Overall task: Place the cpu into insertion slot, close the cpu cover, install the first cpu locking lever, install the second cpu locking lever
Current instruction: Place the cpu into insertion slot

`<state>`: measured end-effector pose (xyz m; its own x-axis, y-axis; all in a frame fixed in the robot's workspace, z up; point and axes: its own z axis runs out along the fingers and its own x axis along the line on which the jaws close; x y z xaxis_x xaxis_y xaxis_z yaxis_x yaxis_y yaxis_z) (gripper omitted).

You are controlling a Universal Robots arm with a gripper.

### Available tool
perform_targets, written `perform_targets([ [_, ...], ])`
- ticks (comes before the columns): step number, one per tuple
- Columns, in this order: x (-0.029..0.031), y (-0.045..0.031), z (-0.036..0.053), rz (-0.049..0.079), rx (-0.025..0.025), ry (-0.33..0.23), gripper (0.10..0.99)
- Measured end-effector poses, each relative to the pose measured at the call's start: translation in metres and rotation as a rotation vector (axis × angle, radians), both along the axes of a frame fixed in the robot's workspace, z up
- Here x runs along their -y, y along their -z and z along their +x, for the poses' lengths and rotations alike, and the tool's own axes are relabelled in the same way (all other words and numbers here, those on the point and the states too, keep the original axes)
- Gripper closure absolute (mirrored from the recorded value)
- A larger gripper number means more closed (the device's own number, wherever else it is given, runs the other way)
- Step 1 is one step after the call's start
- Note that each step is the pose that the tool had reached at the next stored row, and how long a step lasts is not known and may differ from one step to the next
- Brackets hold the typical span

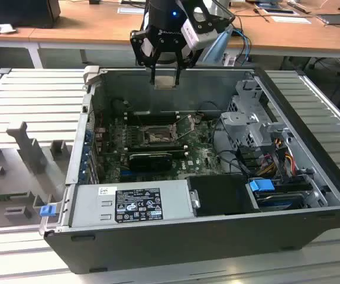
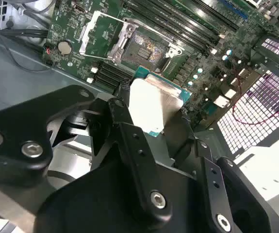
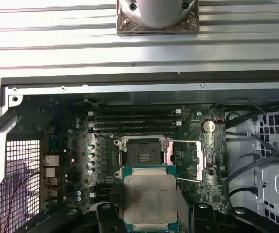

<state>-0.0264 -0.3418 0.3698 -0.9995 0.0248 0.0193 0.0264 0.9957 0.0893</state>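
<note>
Hanging above the open dark computer case, the black gripper points straight down, fingers clamped on the silvery-grey square cpu. The black-framed square insertion slot lies uncovered below.

No text can be read with certainty. In the exterior view, a black-and-white label lies on the top face of the grey power supply. It is packed with small print and symbols too fine to make out. 1 smaller white sticker sits just beside it, toward the exterior view's left. A pale strip of lettering crosses the black body of the gripper. The motherboard carries tiny white markings in both wrist views, all illegible.
</note>
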Motion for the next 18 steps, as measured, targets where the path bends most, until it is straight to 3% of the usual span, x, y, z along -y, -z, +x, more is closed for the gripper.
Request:
perform_targets([
  [18,0.0002,0.0019,-0.0003,-0.001,0.0,0.097,0.561],
])
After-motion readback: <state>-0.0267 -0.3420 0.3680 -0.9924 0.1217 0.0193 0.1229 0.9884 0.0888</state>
